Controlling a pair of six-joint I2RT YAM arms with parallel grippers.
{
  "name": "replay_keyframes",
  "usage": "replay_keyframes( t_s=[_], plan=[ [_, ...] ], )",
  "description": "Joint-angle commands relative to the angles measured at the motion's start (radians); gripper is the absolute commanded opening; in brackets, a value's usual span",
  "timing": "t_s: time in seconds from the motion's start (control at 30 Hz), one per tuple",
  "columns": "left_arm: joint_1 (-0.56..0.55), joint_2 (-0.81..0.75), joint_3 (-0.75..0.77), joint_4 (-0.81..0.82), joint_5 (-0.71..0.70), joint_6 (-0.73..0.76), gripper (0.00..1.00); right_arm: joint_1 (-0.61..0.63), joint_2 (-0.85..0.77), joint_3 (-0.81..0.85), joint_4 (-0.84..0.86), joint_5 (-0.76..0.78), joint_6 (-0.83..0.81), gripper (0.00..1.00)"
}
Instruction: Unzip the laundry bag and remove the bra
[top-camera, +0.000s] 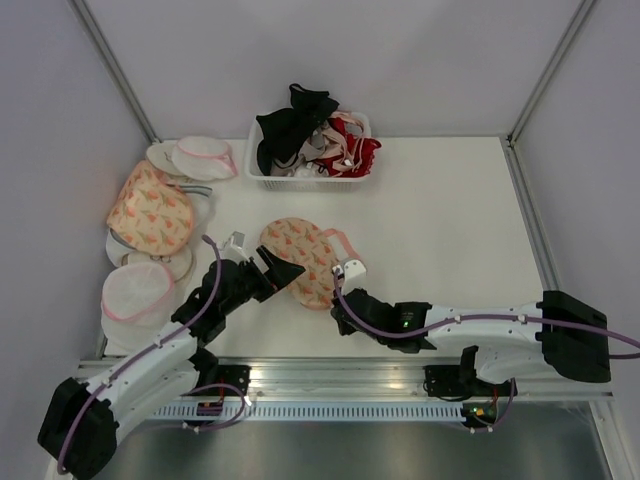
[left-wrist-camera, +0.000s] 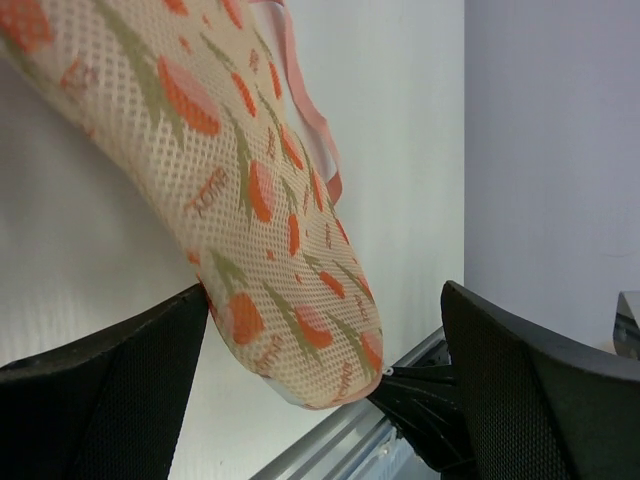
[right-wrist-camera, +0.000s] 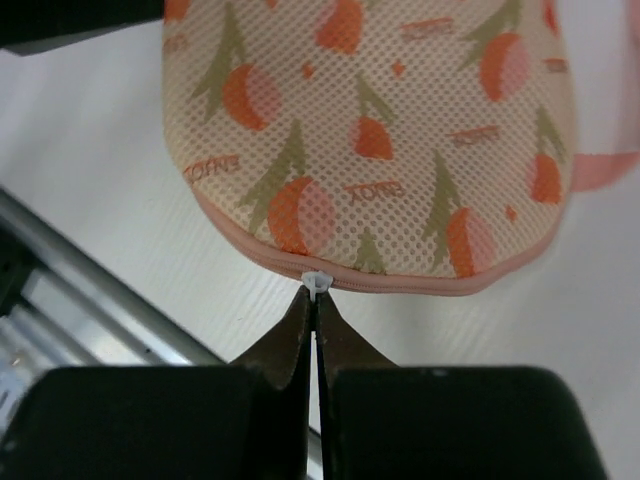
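Note:
The laundry bag (top-camera: 300, 258), a peach mesh pouch with orange-red leaf print and a pink zipper rim, lies at the table's near middle. It crosses part of the left wrist view (left-wrist-camera: 230, 200) and covers the upper part of the right wrist view (right-wrist-camera: 370, 130). My left gripper (top-camera: 288, 272) is open around the bag's near-left end (left-wrist-camera: 325, 300); its left finger (left-wrist-camera: 120, 370) touches the fabric. My right gripper (top-camera: 338, 295) is shut (right-wrist-camera: 313, 300) on the small white zipper pull (right-wrist-camera: 316, 280) at the rim. A pink strap (left-wrist-camera: 310, 120) trails beside the bag. The bra is hidden.
A white basket (top-camera: 262, 180) at the back holds black and red bras. A second peach leaf-print pouch (top-camera: 150, 212) and white mesh pouches (top-camera: 205, 157) (top-camera: 138, 292) lie at the left. A metal rail (top-camera: 330, 372) runs along the near edge.

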Motion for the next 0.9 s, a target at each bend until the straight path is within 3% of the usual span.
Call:
replay_keyframes(
  t_s=[0.0,0.1,0.27,0.57,0.7,0.87],
  plan=[
    [0.002,-0.159,-0.020,-0.348,-0.042,0.008,1.00,0.000,0.046,-0.030,0.268,-0.263,-0.037,0.00],
    [0.002,-0.302,-0.050,-0.494,-0.045,-0.010,1.00,0.000,0.132,-0.005,0.361,-0.325,-0.027,0.00],
    [0.002,-0.443,-0.098,-0.581,0.061,-0.065,1.00,-0.015,0.265,0.033,0.481,-0.322,-0.023,0.00],
    [0.002,-0.467,-0.127,-0.592,0.079,-0.142,1.00,-0.150,0.367,0.059,0.739,-0.432,-0.020,0.00],
    [0.002,-0.470,-0.176,-0.482,0.032,-0.228,0.99,-0.155,0.390,0.084,0.766,-0.544,-0.042,0.00],
    [0.000,-0.480,-0.270,-0.234,-0.062,-0.381,1.00,-0.153,0.405,0.050,0.805,-0.609,-0.039,0.00]
  ],
)
